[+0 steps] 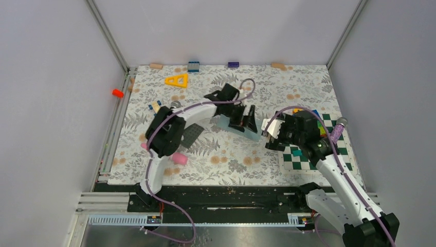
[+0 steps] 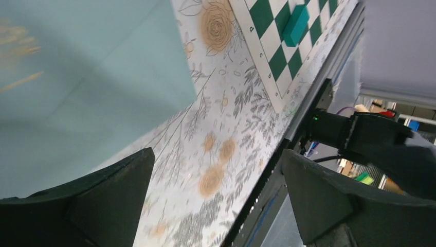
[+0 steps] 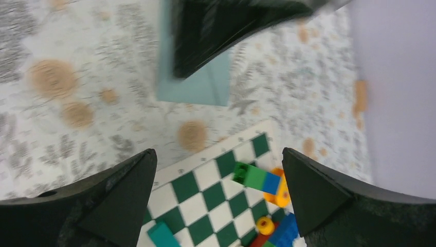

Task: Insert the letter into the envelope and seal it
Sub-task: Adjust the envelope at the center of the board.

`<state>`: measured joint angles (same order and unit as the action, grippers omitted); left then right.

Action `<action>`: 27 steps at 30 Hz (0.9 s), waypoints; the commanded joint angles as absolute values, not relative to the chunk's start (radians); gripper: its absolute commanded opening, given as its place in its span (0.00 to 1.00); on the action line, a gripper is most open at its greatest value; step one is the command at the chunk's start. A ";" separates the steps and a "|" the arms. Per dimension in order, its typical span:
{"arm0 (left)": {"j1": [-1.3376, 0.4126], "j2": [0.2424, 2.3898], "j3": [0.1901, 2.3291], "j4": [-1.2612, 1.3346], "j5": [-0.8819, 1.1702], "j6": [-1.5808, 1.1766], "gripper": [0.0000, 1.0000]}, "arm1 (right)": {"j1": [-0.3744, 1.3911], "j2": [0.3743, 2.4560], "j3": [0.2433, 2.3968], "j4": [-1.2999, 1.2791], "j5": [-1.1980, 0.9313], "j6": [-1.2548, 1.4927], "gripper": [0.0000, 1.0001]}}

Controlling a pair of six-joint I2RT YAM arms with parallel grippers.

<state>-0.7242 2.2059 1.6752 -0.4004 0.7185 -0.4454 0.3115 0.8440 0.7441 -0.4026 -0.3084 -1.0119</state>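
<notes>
The teal-grey envelope (image 1: 224, 124) lies flat on the floral tablecloth near the middle. It fills the upper left of the left wrist view as a teal sheet (image 2: 77, 77) with gold marks at its left. My left gripper (image 1: 244, 123) hangs right over the envelope, open (image 2: 216, 175), with only tablecloth between its fingers. My right gripper (image 1: 268, 136) stands just right of the envelope, open (image 3: 218, 170) and empty, above the chessboard's corner. In the right wrist view the envelope (image 3: 200, 85) lies ahead, partly covered by a dark finger (image 3: 221, 31) of the left gripper. The letter does not show in any view.
A green-and-white chessboard mat (image 1: 308, 157) with loose coloured bricks (image 3: 257, 177) lies at the right. A dark grey square mat (image 1: 193, 136) and a pink object (image 1: 179, 158) sit by the left arm. A yellow triangle (image 1: 177, 80) and small blocks line the back edge.
</notes>
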 commanded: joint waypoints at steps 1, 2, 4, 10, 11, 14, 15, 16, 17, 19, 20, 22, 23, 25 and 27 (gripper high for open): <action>-0.594 1.991 1.579 -0.334 0.771 -0.419 0.99 | 0.323 0.897 0.713 -0.510 -0.525 -1.112 0.98; -0.565 1.978 1.561 -0.334 0.790 -0.417 0.99 | 0.332 0.928 0.714 -0.508 -0.539 -1.113 0.98; -0.503 1.953 1.530 -0.347 0.816 -0.404 0.99 | 0.367 1.003 0.717 -0.498 -0.536 -1.121 0.97; -0.332 1.881 1.476 -0.411 0.859 -0.320 0.99 | 0.458 1.241 0.774 -0.410 -0.515 -1.063 0.53; -0.304 1.870 1.472 -0.426 0.861 -0.307 0.99 | 0.467 1.279 0.799 -0.408 -0.513 -1.042 0.28; -0.234 1.836 1.459 -0.456 0.888 -0.286 0.99 | 0.496 1.378 0.859 -0.411 -0.466 -1.012 0.00; -0.215 1.824 1.451 -0.468 0.895 -0.277 0.99 | 0.505 1.401 0.867 -0.408 -0.447 -1.019 0.00; -0.195 1.808 1.442 -0.469 0.900 -0.270 0.99 | 0.513 1.422 0.869 -0.397 -0.431 -1.028 0.00; -0.177 1.795 1.433 -0.473 0.905 -0.265 0.99 | 0.521 1.441 0.866 -0.382 -0.415 -1.036 0.00; -0.131 1.775 1.418 -0.475 0.922 -0.259 0.99 | 0.537 1.471 0.853 -0.344 -0.372 -1.049 0.00; -0.115 1.767 1.411 -0.476 0.931 -0.258 0.99 | 0.547 1.487 0.849 -0.324 -0.345 -1.058 0.00; -0.078 1.756 1.397 -0.476 0.950 -0.258 0.99 | 0.567 1.516 0.843 -0.296 -0.287 -1.085 0.00; -0.062 1.754 1.389 -0.474 0.959 -0.258 0.99 | 0.576 1.531 0.842 -0.284 -0.249 -1.097 0.00; -0.033 1.747 1.366 -0.461 0.975 -0.263 0.99 | 0.585 1.559 0.844 -0.273 -0.212 -1.128 0.00; -0.010 1.744 1.346 -0.445 0.987 -0.276 0.99 | 0.588 1.585 0.845 -0.260 -0.176 -1.145 0.00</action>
<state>-0.0483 1.7855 1.3834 -0.4763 0.9169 -0.2844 0.5720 1.5459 0.8330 -0.3111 -0.2878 -1.0843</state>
